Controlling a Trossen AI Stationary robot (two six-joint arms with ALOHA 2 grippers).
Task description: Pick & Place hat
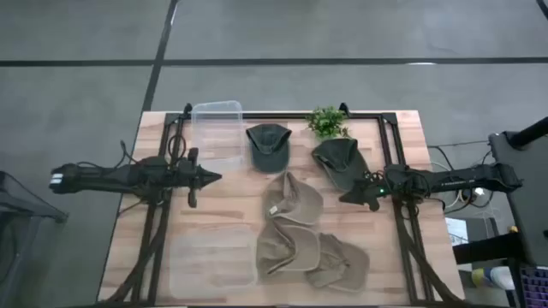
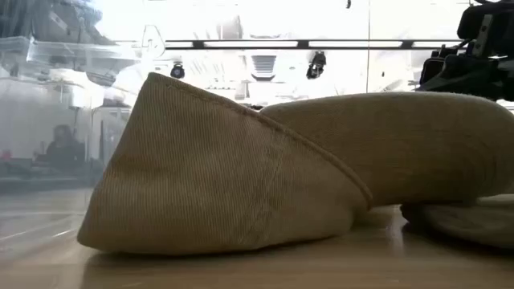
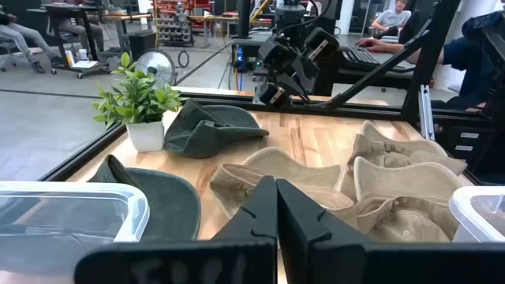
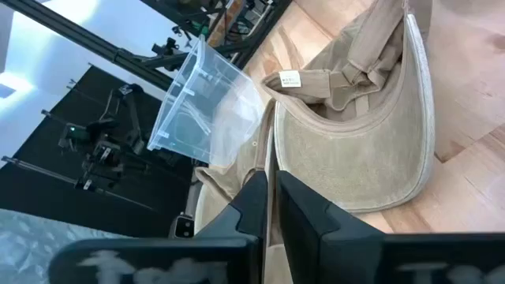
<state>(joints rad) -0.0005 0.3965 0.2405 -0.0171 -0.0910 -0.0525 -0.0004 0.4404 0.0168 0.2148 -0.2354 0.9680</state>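
Several hats lie on the wooden table. Two are dark green: one [image 1: 268, 145] near the far edge and one [image 1: 336, 162] to its right, both also in the left wrist view [image 3: 158, 207] [image 3: 209, 126]. Three tan hats [image 1: 291, 198] [image 1: 287, 245] [image 1: 339, 262] overlap at the middle and near side, and one fills the low view [image 2: 241, 177]. My left gripper [image 1: 212, 178] [image 3: 276, 189] is shut and hovers left of the hats. My right gripper [image 1: 346, 198] [image 4: 270, 180] is shut, raised beside the right green hat's near edge, pointing at the tan hats [image 4: 355, 142].
A clear plastic bin [image 1: 217, 128] stands at the far left of the table, and another [image 1: 212, 262] at the near left [image 4: 197, 110]. A small potted plant [image 1: 327, 121] [image 3: 142, 102] sits at the far edge. Black frame rails run along both sides. People sit in the room beyond.
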